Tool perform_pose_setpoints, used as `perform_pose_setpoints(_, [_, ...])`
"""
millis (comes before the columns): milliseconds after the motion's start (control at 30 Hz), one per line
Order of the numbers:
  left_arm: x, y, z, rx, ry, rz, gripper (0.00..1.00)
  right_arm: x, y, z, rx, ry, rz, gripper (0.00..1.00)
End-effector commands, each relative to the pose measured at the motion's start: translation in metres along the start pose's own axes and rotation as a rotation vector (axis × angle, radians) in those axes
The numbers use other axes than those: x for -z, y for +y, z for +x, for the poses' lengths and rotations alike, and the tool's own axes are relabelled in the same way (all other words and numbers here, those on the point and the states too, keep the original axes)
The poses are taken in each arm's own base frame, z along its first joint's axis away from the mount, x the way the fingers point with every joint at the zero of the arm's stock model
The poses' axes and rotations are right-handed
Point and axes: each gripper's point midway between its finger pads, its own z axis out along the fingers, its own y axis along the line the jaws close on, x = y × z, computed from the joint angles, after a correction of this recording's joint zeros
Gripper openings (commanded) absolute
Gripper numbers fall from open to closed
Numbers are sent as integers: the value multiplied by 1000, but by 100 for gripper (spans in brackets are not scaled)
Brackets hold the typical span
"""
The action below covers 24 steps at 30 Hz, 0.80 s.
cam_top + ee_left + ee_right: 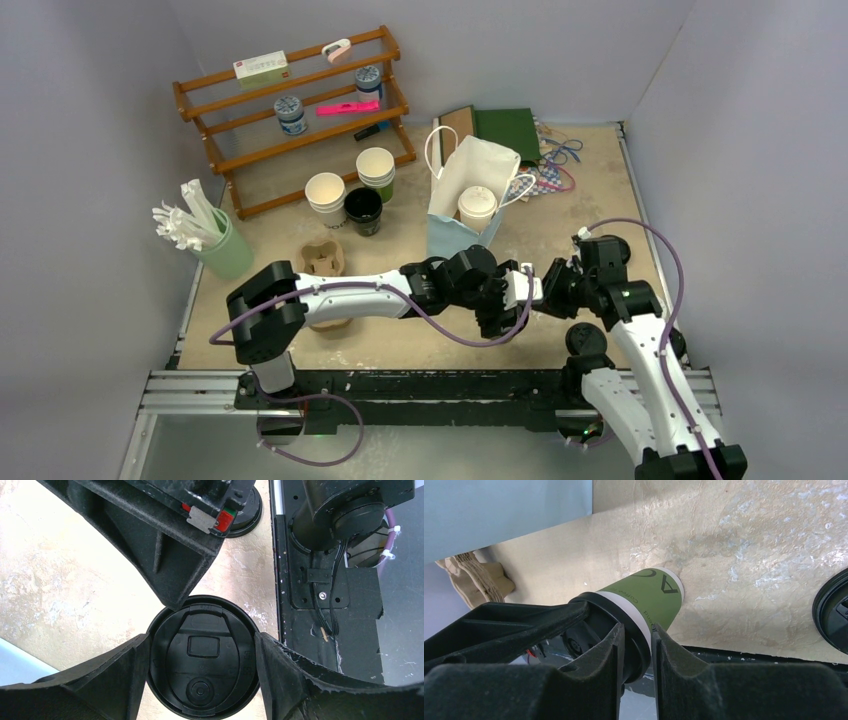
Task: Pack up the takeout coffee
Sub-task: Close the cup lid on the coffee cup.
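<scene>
Open table (600, 190) right of the paper bag (470, 165) — stacked cups (375, 170) and carrier (322, 258) crowd the left.

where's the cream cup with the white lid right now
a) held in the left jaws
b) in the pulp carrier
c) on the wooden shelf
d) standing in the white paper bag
d: the top view shows the white-lidded cream cup standing upright inside the open white paper bag.

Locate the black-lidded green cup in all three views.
Left wrist: cup bottom centre, lid facing camera, in the left gripper.
Right wrist: centre, green side showing, right gripper on its lid.
Top external: hidden where both grippers meet, centre-right.
Landmark: spare black lid, in all three views.
</scene>
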Motion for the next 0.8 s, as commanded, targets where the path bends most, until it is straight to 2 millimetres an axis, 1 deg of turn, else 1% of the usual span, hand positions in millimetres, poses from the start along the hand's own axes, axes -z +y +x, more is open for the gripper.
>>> perform_pose_setpoints(0, [-2, -13, 15, 16, 30, 58, 72, -6, -13, 11, -12, 57, 49, 27])
perform_pose_setpoints(33, [-2, -14, 16, 16, 32, 60, 72, -7, -14, 12, -17, 59, 53, 27])
perform_pose_setpoints(100, [0, -17, 26, 26, 66, 69, 72, -8, -16, 14, -24, 67, 64, 28])
perform_pose_setpoints(233, [0, -19, 30, 23, 72, 74, 72, -9, -23, 18, -40, 84, 97, 27])
perform_pose_setpoints(367, [-1, -22, 32, 20, 77, 82, 72, -11, -32, 16, -41, 67, 141, 24])
perform_pose_setpoints(500, [-1, -25, 34, 21, 80, 90, 72, -14, -40, 27, -67, 105, 170, 23])
perform_pose_setpoints(767, [0, -29, 40, 28, 90, 102, 72, -19, -51, 36, -92, 139, 210, 22])
